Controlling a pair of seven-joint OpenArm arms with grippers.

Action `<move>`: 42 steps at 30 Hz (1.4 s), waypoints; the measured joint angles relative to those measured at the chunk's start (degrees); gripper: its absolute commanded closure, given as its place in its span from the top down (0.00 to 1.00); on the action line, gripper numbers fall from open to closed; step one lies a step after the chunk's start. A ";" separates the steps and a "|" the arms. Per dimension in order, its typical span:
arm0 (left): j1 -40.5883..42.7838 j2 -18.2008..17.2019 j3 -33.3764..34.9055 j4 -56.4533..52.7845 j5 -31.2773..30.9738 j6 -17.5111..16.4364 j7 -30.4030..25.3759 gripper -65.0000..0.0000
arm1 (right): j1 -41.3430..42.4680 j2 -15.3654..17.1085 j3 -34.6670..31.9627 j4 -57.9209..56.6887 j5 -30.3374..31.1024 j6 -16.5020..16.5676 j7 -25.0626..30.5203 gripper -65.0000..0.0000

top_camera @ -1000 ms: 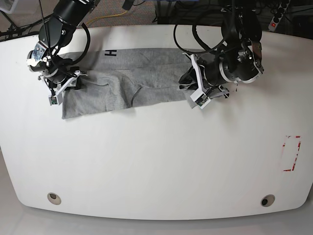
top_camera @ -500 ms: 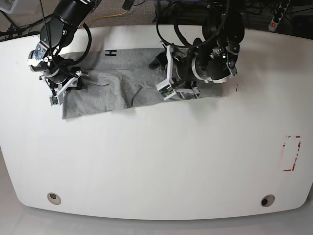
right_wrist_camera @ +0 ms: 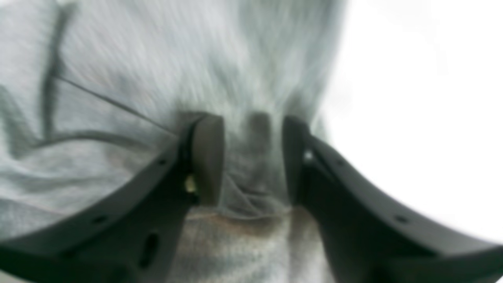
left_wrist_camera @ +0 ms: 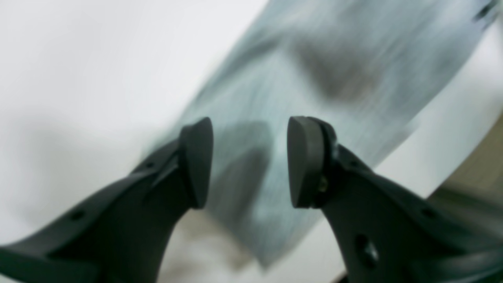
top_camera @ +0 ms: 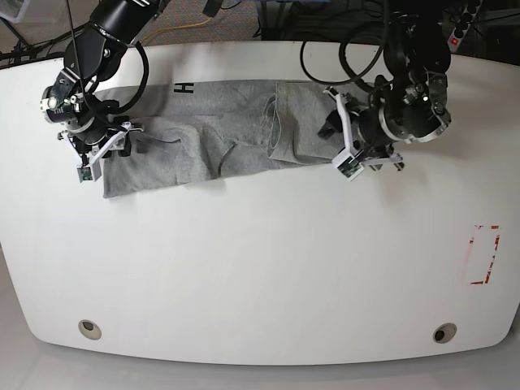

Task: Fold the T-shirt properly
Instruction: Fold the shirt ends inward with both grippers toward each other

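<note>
The grey T-shirt (top_camera: 203,130) lies spread along the back of the white table (top_camera: 260,268), with a black letter H (top_camera: 185,88) near its far edge. Its right end is folded over onto the body. My left gripper (top_camera: 327,130) hangs open and empty just right of that fold. In the left wrist view the gripper (left_wrist_camera: 249,161) shows a clear gap over blurred cloth (left_wrist_camera: 314,78). My right gripper (top_camera: 130,145) hovers above the shirt's left end. In the right wrist view it (right_wrist_camera: 253,161) is partly open over a bunched fold of the shirt (right_wrist_camera: 157,59).
A red tape rectangle (top_camera: 485,254) marks the table at the right edge. Two round holes (top_camera: 90,328) (top_camera: 444,332) sit near the front corners. Cables and a power strip lie beyond the table's back edge.
My left arm carried the shirt's right end leftward over the body, let it go and swung back to the right. The right arm shifted only slightly.
</note>
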 measured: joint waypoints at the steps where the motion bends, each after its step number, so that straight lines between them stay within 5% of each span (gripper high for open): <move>1: 1.05 -1.03 -1.18 -0.02 0.31 0.00 0.04 0.41 | 0.37 -0.26 0.39 1.53 -0.07 0.00 -1.51 0.66; 6: 4.13 -3.58 -3.93 -1.60 0.13 0.00 -2.51 0.41 | 2.86 -0.94 3.34 6.05 0.72 0.11 -5.88 0.89; 11: 8.44 -5.03 -3.72 -4.90 -0.04 0.02 -9.79 0.41 | 6.43 3.04 11.50 1.97 7.61 -0.11 -12.26 0.90; 17: 8.41 -4.87 -3.80 -10.10 0.07 0.02 -10.80 0.41 | 6.75 10.51 13.73 -12.20 26.36 -0.13 -15.80 0.90; 20: 8.17 -4.92 -3.80 -11.67 -0.35 0.00 -11.63 0.41 | 5.99 11.65 13.94 -17.07 30.18 -0.17 -15.85 0.90; 36: 3.69 -4.42 -8.02 -14.38 -0.17 -0.02 -14.43 0.41 | 0.42 5.66 5.18 -17.86 34.58 0.20 -10.38 0.90; 42: 2.73 -4.70 -8.22 -9.05 -10.80 0.02 -11.98 0.41 | 0.39 3.54 2.84 -17.59 34.91 0.52 -8.85 0.86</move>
